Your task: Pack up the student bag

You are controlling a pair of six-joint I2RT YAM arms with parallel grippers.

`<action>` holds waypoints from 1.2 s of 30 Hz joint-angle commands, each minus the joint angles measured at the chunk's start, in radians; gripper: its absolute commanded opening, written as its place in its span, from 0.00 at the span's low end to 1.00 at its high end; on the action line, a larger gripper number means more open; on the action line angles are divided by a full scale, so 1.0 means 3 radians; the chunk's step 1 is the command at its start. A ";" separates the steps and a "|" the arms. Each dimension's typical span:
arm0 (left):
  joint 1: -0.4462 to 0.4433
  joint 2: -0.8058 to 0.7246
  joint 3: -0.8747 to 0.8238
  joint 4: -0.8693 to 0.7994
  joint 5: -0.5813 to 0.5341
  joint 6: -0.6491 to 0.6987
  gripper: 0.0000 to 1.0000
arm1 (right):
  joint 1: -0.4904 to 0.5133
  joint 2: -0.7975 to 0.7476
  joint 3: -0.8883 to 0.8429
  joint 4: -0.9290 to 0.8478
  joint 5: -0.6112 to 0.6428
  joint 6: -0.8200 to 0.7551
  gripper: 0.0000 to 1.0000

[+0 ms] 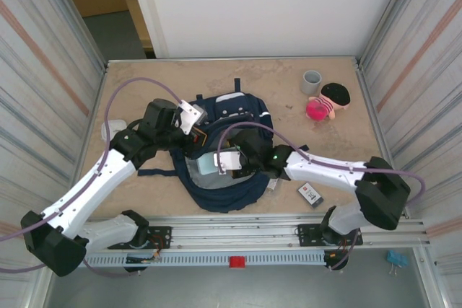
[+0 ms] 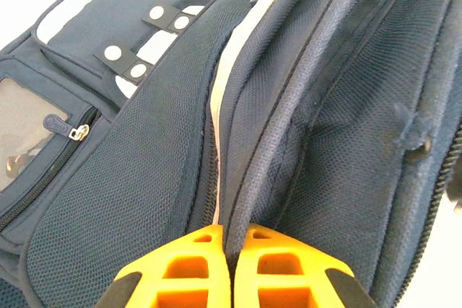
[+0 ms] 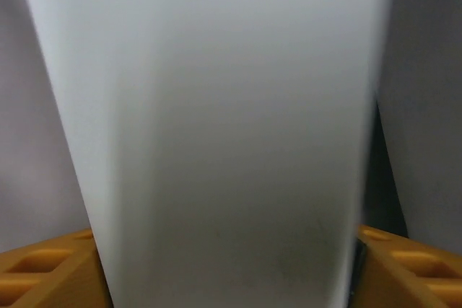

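The student bag [image 1: 232, 110], navy with white patches, lies in the middle of the table with its main opening gaping toward the near edge. My left gripper [image 1: 201, 132] is at the bag's upper left. In the left wrist view its orange fingers [image 2: 202, 265] are shut on a ridge of the bag's [image 2: 144, 178] zipped edge. My right gripper [image 1: 220, 165] reaches into the opening. A pale, flat-sided object [image 3: 224, 120] stands between its jaws, against the left finger [image 3: 50, 272]. A thin dark gap separates it from the right finger [image 3: 411, 272]. From above the object [image 1: 205, 164] looks light blue-white.
A grey cup [image 1: 311, 81] and a doll [image 1: 330, 100] with black hair and a pink body sit at the far right. A small dark box [image 1: 310, 194] lies near the front right edge. A white object [image 1: 112, 129] rests at the left. Metal walls close both sides.
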 commanded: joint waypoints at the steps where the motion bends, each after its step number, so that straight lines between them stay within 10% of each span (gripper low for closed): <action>1: 0.0024 -0.0155 0.0197 0.0198 0.0136 -0.0067 0.00 | -0.0041 0.0112 0.0192 0.0121 0.0400 0.0133 0.83; 5: 0.0030 -0.0209 0.0161 0.0195 0.0054 -0.0054 0.00 | -0.0009 0.0013 0.0182 0.0028 0.0359 0.0369 0.86; 13: 0.0039 -0.0266 0.0099 0.0261 0.0034 -0.0073 0.00 | 0.0361 -0.0175 -0.0147 -0.0018 -0.0068 0.0665 0.59; 36: 0.0032 -0.0230 0.0028 0.0465 0.0399 -0.0270 0.00 | 0.0002 0.1221 0.0463 0.1384 -0.0104 0.1066 0.29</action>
